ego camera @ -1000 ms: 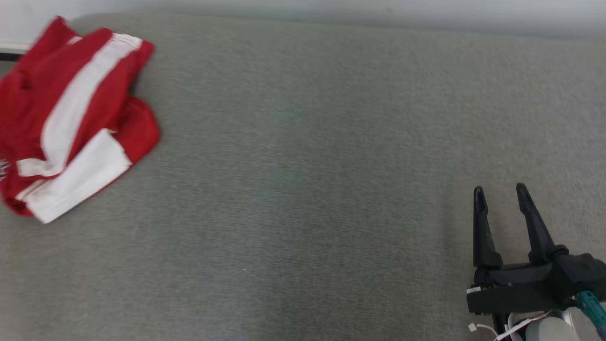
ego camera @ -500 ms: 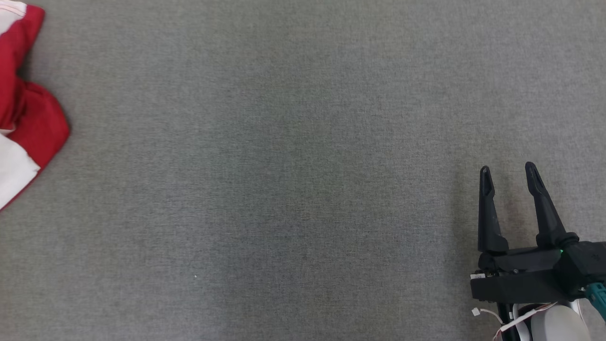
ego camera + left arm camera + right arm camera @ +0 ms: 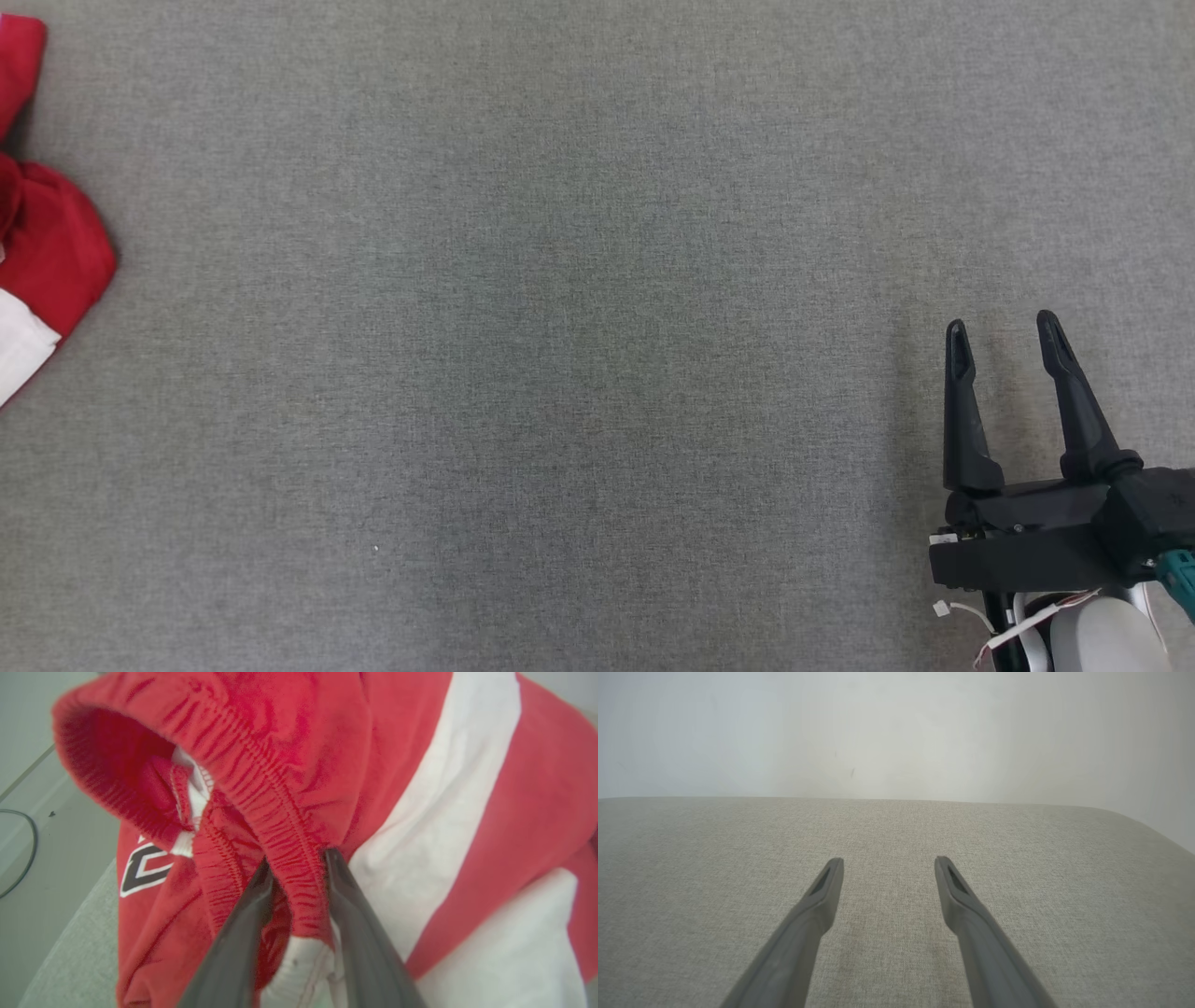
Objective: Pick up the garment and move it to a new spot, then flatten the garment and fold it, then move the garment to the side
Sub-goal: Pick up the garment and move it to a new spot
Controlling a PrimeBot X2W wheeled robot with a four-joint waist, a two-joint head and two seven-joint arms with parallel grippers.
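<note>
Operator: Garment (image 3: 42,252) first. Where is it?
Observer: In the head view, a red lobe and a bit of white poke in at the far left edge, on the grey counter (image 3: 597,373).
Operator: And up close?
Observer: The left wrist view gives far more: red cloth with a broad white stripe, a gathered elastic waistband (image 3: 261,770), and a black-and-white logo (image 3: 140,868) low on the left.
Operator: Left end effector (image 3: 297,857)?
Observer: Clenched on the waistband. Its two fingers pinch a fold of the elastic between their tips.
Operator: Anything beyond the cloth there?
Observer: A strip of the counter's edge at lower left, then pale floor (image 3: 46,812) with a dark cable (image 3: 29,858) curving across it.
Operator: Right end effector (image 3: 1000,323)?
Observer: Released, at the head view's lower right, held over the counter and well apart from the garment. Its own wrist view looks along the spread fingers (image 3: 817,900) to the counter's far rounded edge and a plain pale wall (image 3: 896,728) behind it.
</note>
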